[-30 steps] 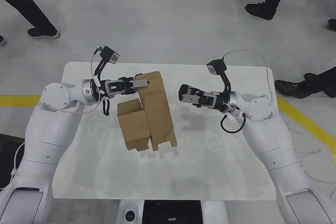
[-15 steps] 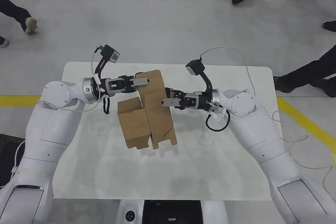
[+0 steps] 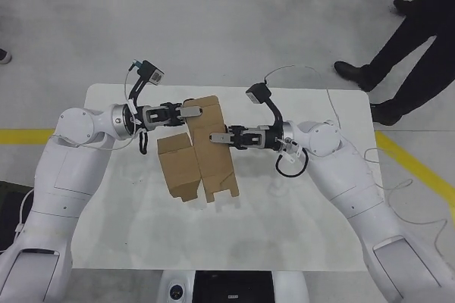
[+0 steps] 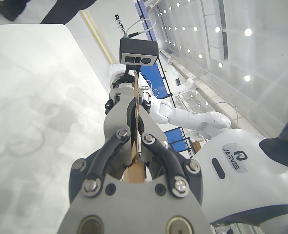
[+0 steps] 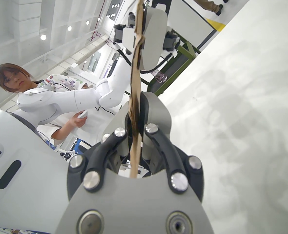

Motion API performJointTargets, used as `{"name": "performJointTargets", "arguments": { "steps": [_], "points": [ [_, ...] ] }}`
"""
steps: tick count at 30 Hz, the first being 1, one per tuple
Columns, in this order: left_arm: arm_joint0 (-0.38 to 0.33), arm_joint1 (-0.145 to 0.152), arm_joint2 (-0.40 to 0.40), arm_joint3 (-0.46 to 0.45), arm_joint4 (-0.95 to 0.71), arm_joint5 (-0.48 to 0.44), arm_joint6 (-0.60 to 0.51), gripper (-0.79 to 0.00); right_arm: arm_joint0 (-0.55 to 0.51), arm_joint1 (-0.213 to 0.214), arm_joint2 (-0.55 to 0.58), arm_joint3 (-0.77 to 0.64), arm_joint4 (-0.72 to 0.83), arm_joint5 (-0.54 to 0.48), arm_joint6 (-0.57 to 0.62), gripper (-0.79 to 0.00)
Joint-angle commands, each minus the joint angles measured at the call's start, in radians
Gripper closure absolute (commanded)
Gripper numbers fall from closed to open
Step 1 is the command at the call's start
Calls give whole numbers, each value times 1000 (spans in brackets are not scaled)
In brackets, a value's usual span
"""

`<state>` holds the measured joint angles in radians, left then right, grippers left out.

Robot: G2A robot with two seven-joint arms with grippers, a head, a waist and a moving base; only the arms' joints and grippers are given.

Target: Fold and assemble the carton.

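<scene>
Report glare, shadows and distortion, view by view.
Top view: even light, soft shadow beside the carton on the table. Left wrist view: ceiling lamps glare, straight lines bow around the left gripper. Right wrist view: same wide-angle bowing, faint shadows on the table.

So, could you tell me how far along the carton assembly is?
Done: the carton is up off the table. In hand: left jaws and right jaws each grip one edge. Remaining: opening it into a box and folding the flaps, which look unfolded.
</scene>
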<state>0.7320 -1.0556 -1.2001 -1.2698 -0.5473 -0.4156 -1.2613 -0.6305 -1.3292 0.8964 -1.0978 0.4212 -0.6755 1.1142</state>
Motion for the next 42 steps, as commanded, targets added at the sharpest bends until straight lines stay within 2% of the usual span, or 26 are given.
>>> {"name": "performJointTargets", "arguments": {
  "steps": [1,7,12,16,19,27,39,40,41,42],
  "points": [
    [-1,0,-4,-3,-17,2,-8,-785,0,-2,-3,5,7,0,0,0],
    [-19,1,-30,2,-52,16,40,-785,-1,-6,-2,20,14,1,-23,0],
    [-33,3,-53,14,34,-49,143,-785,-4,4,42,38,17,20,-63,0],
    [-23,6,-65,14,132,-106,224,-785,-23,22,107,32,-36,76,-158,0],
    [-2,7,-66,5,175,-111,269,-785,-55,34,146,-8,-100,122,-259,0],
    [73,13,-68,-36,229,-85,308,-785,-140,41,192,-140,-184,223,-489,0],
    [128,14,-68,-84,168,23,323,-785,-174,29,182,-198,-214,274,-608,0],
    [129,14,-69,-85,160,30,319,-545,-175,28,180,-200,-215,275,-614,0],
    [130,14,-70,-88,153,33,316,-357,-176,27,179,-202,-217,275,-620,0],
    [132,14,-70,-89,148,32,312,-243,-177,26,178,-203,-217,276,-624,0]
  ]
}}
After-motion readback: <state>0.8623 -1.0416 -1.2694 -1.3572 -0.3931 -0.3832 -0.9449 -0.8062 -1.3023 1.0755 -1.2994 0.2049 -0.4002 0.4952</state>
